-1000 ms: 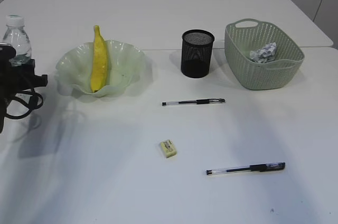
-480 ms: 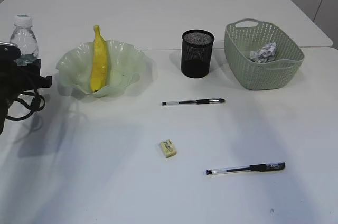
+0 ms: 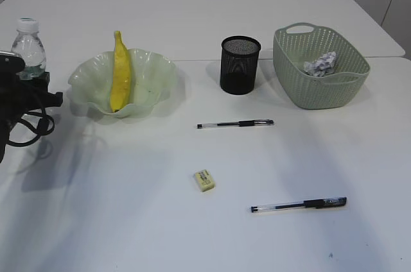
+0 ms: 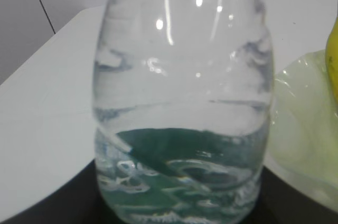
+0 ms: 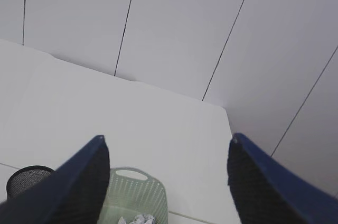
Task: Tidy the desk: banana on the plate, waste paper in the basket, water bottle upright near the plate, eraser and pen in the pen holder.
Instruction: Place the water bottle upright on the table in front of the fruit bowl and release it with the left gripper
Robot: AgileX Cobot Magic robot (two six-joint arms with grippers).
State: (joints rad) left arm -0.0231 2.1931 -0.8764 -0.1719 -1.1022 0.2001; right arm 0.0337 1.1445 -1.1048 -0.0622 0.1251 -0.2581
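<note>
Nearest the camera on the desk [image 3: 128, 221], a pen [image 3: 298, 204] lies flat, well in front of the pen holder [image 3: 240, 65] and off to its right. A little farther back, the eraser [image 3: 203, 180] sits in front of the pen holder and slightly to its left, apart from everything else. A second pen [image 3: 235, 124] lies crosswise just in front of the pen holder, not touching it.

The pen holder stands upright in the middle row. Well to its left sits the plate [image 3: 151, 70], with the banana [image 3: 119, 73] lying lengthwise inside it, tip pointing away from the camera. To the pen holder's right, near but apart, sits the basket [image 3: 292, 76]; the waste paper [image 3: 320, 63] rests inside it toward the right end.

Far to the left of the pen holder, just beyond the plate's left rim, the water bottle [image 3: 29, 47] stands upright. The left gripper [image 3: 26, 89] is at the bottle's lower part, its jaws partway apart around the body; the left wrist view is filled by the clear bottle with its green label low down, and the dark gripper base shows beneath it. Whether the pads actually press on the bottle cannot be told.

The right gripper [image 5: 166, 174] is raised, its two dark fingers [image 5: 87, 182] spread wide with nothing between them; below it lie the basket and the pen holder's rim.
</note>
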